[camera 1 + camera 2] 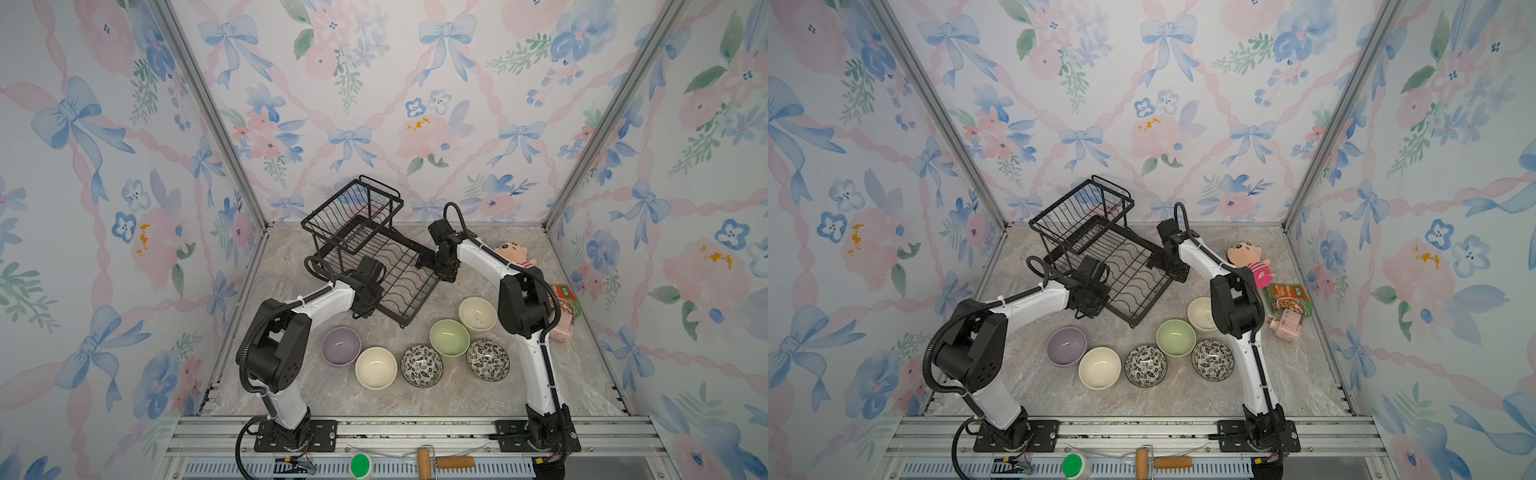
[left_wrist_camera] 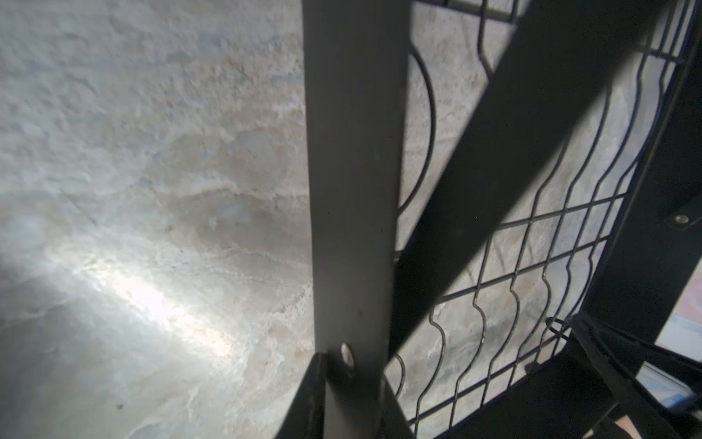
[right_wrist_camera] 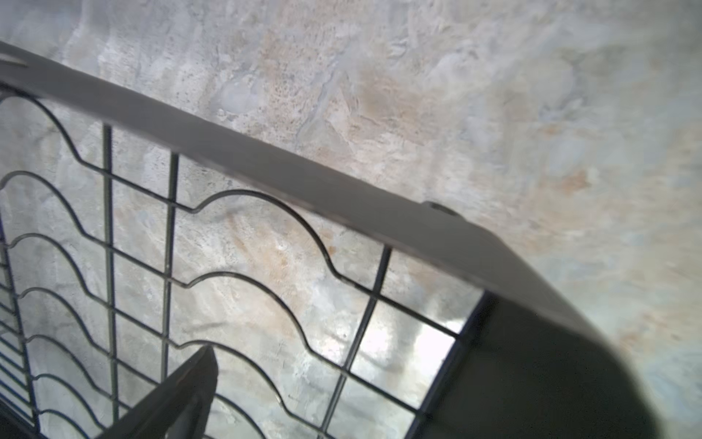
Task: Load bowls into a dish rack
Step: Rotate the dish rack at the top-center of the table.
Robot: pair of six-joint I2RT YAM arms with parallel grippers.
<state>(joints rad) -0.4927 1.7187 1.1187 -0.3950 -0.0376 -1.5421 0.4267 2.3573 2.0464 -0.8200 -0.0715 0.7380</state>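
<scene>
The black wire dish rack (image 1: 374, 253) stands slantwise at the back of the marble table, with nothing in it. Several bowls sit upright in front of it: lavender (image 1: 341, 345), cream (image 1: 375, 368), leaf-patterned (image 1: 421, 365), pale green (image 1: 452, 337), a second cream (image 1: 477, 313) and a second leaf-patterned (image 1: 488, 360). My left gripper (image 1: 365, 311) is at the rack's front-left rim. In the left wrist view its fingers (image 2: 313, 395) hug the flat rim bar (image 2: 353, 190) on both sides. My right gripper (image 1: 430, 262) hangs open over the rack's right corner. One finger (image 3: 190, 387) shows above the wire floor, apart from the rim (image 3: 304, 178).
A plush doll (image 1: 1250, 257), a green food packet (image 1: 1289, 301) and a pink item (image 1: 1285, 328) lie along the right wall behind my right arm. A green roll (image 1: 360, 465) and a wooden-handled roller (image 1: 440, 461) rest on the front rail. Patterned walls close in three sides.
</scene>
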